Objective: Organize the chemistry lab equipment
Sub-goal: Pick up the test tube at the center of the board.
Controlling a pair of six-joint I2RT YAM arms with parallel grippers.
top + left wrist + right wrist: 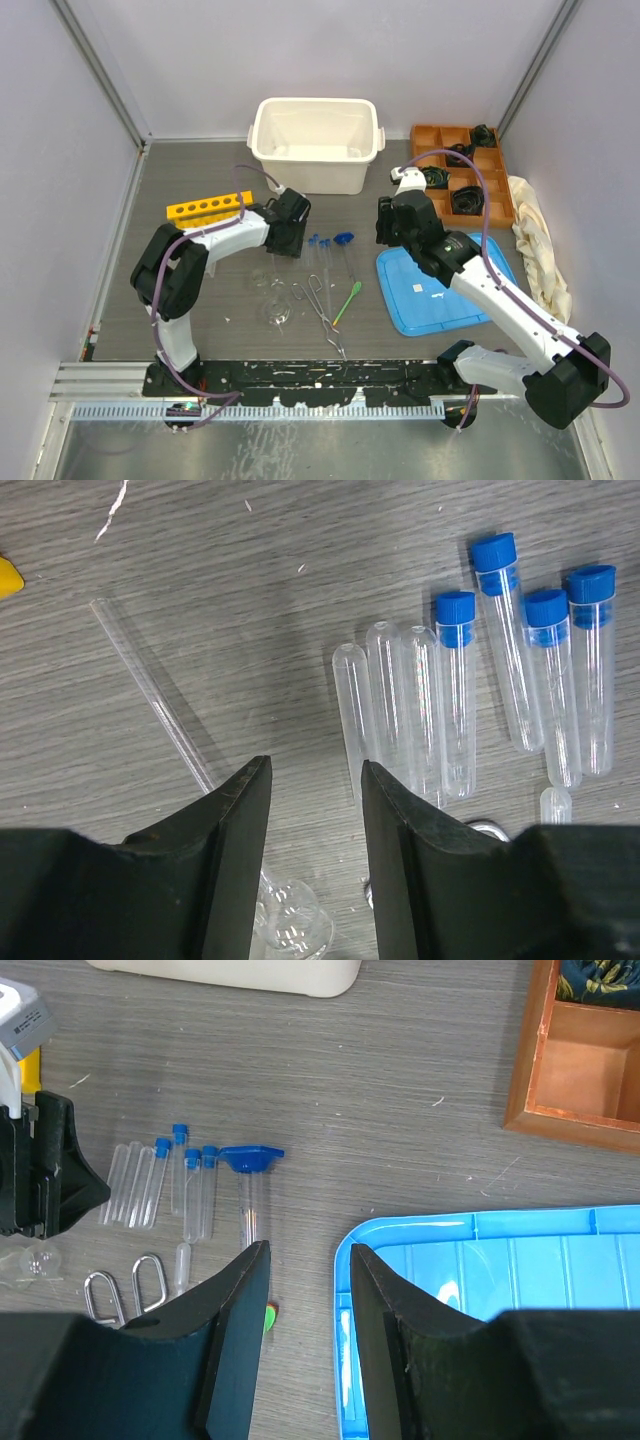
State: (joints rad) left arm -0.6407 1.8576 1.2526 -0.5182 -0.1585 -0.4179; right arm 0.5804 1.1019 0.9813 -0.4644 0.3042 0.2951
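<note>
Grey wood-grain surface is carrying everything, with pale walls closing it in. At the far edge a white bin (316, 140) is sitting, and to its left a yellow rack (208, 208) is lying beside the left arm.

At mid-surface the blue-capped tubes (508, 650) are lying side by side, caps toward the bin, with three uncapped tubes (385, 705) lying close along their left. Just right of them the cylinder (250, 1160) is lying on its side, its blue base toward the bin. Nearer the arms' bases, tongs (318, 296) and a green spatula (348, 300) are lying next to each other. Clear flasks (275, 310) are resting left of the tongs. A thin glass rod (150, 700) is running slantwise and passing out of sight behind the left jaws.

Over bare surface just left of the uncapped tubes, the left jaws are hovering, standing apart and gripping nothing. Over the left edge of a blue tray (450, 300), the right jaws are hanging, likewise parted and empty.

On the left arm's wrist a pale label (22, 1022) is showing, its print too small to read. At far right an orange tray (432, 135) and a cream cloth (540, 250) are lying.
</note>
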